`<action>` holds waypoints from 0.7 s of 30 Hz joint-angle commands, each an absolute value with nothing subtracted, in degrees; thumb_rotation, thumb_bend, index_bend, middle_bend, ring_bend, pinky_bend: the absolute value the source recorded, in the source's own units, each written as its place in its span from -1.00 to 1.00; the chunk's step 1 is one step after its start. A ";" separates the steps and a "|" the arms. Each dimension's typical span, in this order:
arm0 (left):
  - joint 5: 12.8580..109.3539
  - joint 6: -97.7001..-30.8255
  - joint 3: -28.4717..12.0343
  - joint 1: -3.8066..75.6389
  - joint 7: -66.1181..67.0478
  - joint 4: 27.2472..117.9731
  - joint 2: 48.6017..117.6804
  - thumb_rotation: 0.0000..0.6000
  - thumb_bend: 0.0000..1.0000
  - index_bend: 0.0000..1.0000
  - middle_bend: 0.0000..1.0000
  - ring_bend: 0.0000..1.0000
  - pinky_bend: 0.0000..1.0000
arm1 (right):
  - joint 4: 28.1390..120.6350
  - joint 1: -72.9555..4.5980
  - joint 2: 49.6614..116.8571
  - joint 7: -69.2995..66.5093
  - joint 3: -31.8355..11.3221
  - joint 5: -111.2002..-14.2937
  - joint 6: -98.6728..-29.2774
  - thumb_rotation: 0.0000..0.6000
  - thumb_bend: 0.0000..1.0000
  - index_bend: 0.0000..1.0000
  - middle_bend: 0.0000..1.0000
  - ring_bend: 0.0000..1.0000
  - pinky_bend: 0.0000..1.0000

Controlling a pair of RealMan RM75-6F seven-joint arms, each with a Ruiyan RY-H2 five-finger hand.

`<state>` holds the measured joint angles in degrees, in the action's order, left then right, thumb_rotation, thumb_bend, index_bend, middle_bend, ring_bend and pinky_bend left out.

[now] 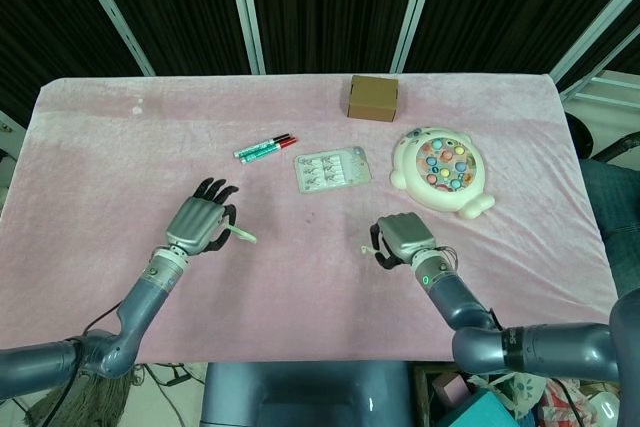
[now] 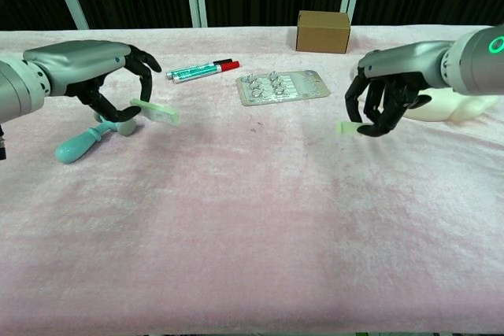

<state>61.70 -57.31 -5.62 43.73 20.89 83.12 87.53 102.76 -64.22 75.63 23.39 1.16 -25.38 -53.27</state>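
My left hand (image 2: 106, 76), at the left of the chest view, pinches a flat pale green plastic strip (image 2: 160, 112) between thumb and fingertips, the other fingers stretched out clear of it. The strip juts toward the middle of the frame, held low above the pink velvety tablecloth (image 2: 252, 218). Just behind and beneath that hand lies a small teal toy hammer (image 2: 88, 138).

My right hand (image 2: 391, 90), at the right of that frame, is curled tight round a second pale green strip (image 2: 346, 127), of which only a short end shows at the fingertips, held clear of the cloth. In the head view the same hand (image 1: 402, 237) sits lower centre, below a cream fish-shaped toy with coloured pegs (image 1: 445, 169).

As I judge it, the left grip is thin: the strip is caught by one end and could swivel or slip out if I tilt my wrist. On the right, the end could, if I lower the hand, snag the cloth pile and be levered loose. The hammer is near enough to be knocked by my left hand.
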 commanded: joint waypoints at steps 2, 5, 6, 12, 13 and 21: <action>66.35 -57.09 -4.33 43.13 15.78 73.86 92.96 1.00 -0.08 0.13 -0.76 -1.00 -1.00 | 98.94 -61.11 81.07 23.61 1.89 -29.11 -57.92 1.00 0.16 0.66 0.55 0.90 0.85; 67.68 -56.25 -3.77 43.06 13.94 70.45 94.77 1.00 -0.08 0.13 -0.76 -1.00 -1.00 | 97.63 -59.82 83.31 24.04 2.29 -30.97 -59.47 1.00 0.15 0.64 0.55 0.89 0.85; 68.21 -56.14 -3.63 43.05 13.37 69.31 95.40 1.00 -0.08 0.13 -0.76 -1.00 -1.00 | 97.08 -59.38 84.09 24.14 2.36 -31.52 -60.00 1.00 0.15 0.64 0.54 0.89 0.85; 70.19 -55.24 -3.03 42.96 11.24 63.93 98.43 1.00 -0.08 0.12 -0.77 -1.00 -1.00 | 93.79 -57.25 87.77 24.68 2.27 -32.96 -61.26 1.00 0.11 0.60 0.53 0.88 0.85; 70.65 -55.20 -2.98 42.94 10.87 63.11 98.90 1.00 -0.08 0.12 -0.77 -1.00 -1.00 | 93.25 -56.91 88.17 24.87 2.15 -33.17 -61.23 1.00 0.10 0.58 0.53 0.87 0.85; 71.66 -53.83 -2.57 42.72 11.08 61.00 99.63 1.00 -0.59 -0.31 -0.88 -1.00 -1.00 | 94.51 -56.33 86.29 26.10 1.49 -31.32 -56.80 1.00 -0.27 -0.32 0.48 0.87 0.84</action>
